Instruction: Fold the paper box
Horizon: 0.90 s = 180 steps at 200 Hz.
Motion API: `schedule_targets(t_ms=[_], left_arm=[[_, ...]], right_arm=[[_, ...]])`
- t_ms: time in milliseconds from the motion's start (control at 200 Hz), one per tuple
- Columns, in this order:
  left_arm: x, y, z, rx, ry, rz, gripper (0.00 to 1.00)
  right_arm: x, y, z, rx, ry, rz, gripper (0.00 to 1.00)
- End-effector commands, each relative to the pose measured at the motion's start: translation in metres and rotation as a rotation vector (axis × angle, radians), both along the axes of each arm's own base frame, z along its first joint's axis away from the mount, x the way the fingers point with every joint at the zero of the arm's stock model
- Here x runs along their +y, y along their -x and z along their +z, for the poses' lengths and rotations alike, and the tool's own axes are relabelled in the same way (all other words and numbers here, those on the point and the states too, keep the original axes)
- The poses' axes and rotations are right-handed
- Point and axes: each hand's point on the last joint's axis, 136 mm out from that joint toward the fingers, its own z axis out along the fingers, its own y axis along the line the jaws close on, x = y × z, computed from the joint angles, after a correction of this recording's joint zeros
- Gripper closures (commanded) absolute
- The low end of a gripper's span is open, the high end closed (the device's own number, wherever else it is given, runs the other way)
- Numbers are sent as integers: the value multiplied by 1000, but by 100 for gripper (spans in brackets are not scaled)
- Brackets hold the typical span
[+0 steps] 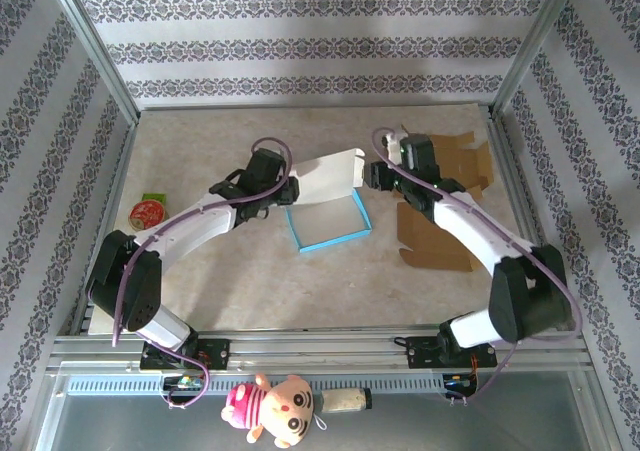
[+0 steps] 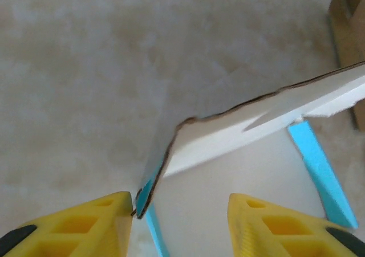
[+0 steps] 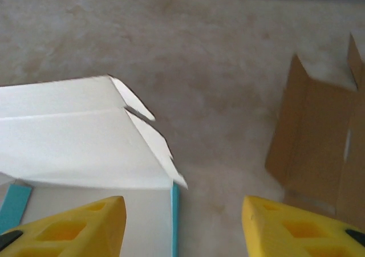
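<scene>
Patterned wallpaper (image 1: 320, 31) closes off the back and both sides of the cell, and a pale marbled tabletop (image 1: 250, 271) fills the middle of the top view inside a metal frame (image 1: 104, 61).

From the bottom edge, the left arm (image 1: 190, 226) curves up from lower left toward centre, and the right arm (image 1: 480, 231) curves up from lower right. They meet around the paper box (image 1: 330, 221), which lies just above the centre of the frame. It is a shallow white tray with a blue rim, and a long white flap (image 1: 325, 174) stands raised along its upper side.

Right of the box, a brown cardboard sheet (image 1: 430, 241) lies flat, partly under the right arm. A second brown cardboard piece (image 1: 465, 161) sits in the upper right.

The left gripper (image 1: 287, 191) is at the flap's left end. In the left wrist view its yellow fingers (image 2: 97, 223) stand apart at the bottom of the frame. The box's near corner sits just beside the left-hand finger, and the white flap (image 2: 256, 126) runs up to the right. Nothing is clamped.

The right gripper (image 1: 372, 178) is at the flap's right end. In its wrist view the fingers (image 3: 85, 225) are also spread wide, with the blue rim (image 3: 175, 217) between them and not pinched. The flap (image 3: 74, 137) is at left and brown cardboard (image 3: 319, 154) at right.

A pink plush toy (image 1: 270, 409) lies at bottom centre, below the arm bases. A small red round object (image 1: 148, 214) rests at the table's left edge.
</scene>
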Motion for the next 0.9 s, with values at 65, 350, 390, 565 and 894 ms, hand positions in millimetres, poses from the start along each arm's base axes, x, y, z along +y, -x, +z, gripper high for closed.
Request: schedule_targets(t_ms=[65, 350, 390, 565, 894], left_arm=[[16, 53, -38, 236, -89, 270, 56], [10, 51, -30, 154, -85, 263, 55], [6, 49, -28, 139, -67, 240, 55], [28, 36, 2, 42, -221, 220, 53], [10, 2, 35, -43, -12, -172, 44]], right_arm=[[-13, 44, -54, 267, 5, -76, 41], [5, 33, -50, 272, 26, 62, 42], [7, 30, -43, 250, 27, 84, 41], [1, -5, -12, 111, 31, 134, 34], [29, -52, -7, 104, -124, 345, 41]])
